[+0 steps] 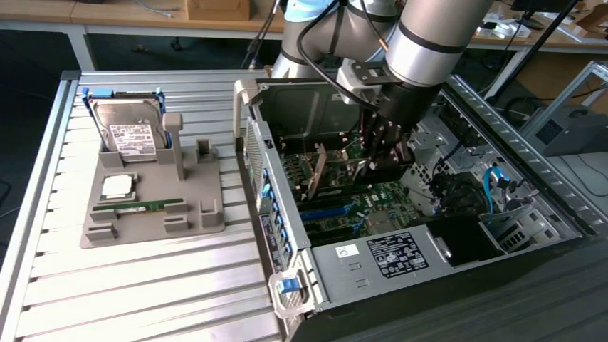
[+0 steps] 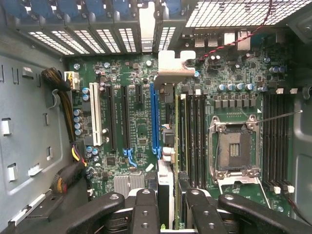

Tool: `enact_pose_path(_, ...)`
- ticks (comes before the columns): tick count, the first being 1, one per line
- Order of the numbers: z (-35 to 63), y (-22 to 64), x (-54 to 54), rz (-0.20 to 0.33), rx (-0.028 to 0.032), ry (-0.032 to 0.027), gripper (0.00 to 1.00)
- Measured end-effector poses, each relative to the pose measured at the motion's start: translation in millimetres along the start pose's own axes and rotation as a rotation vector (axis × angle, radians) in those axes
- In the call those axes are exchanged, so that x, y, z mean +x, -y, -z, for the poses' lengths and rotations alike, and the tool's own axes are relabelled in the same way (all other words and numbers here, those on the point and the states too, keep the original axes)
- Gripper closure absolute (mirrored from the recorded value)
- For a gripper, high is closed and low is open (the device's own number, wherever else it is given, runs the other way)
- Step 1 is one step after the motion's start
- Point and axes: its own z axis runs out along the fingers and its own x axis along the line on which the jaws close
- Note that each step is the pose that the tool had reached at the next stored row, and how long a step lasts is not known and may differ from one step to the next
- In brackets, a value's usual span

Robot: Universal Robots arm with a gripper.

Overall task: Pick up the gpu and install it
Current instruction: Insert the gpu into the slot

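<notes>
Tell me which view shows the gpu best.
The wrist view: the gpu runs edge-on from the tool to its silver bracket, above the motherboard. In the exterior view the gpu is a slanted sliver inside the case.

White label (image 1: 131,138) on the silver hard drive (image 1: 128,128), print too small to read, black-and-white sticker (image 1: 394,254) on the power supply (image 1: 385,260) in the computer case (image 1: 532,206), lettering illegible, no readable text on the motherboard (image 2: 131,117)
</notes>
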Motion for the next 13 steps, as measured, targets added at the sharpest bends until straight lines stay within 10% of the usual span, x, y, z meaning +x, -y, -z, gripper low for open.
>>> enact_pose_path(13,-2.4,-0.7,1.7,0.000,0.0000,0.0000,0.73)
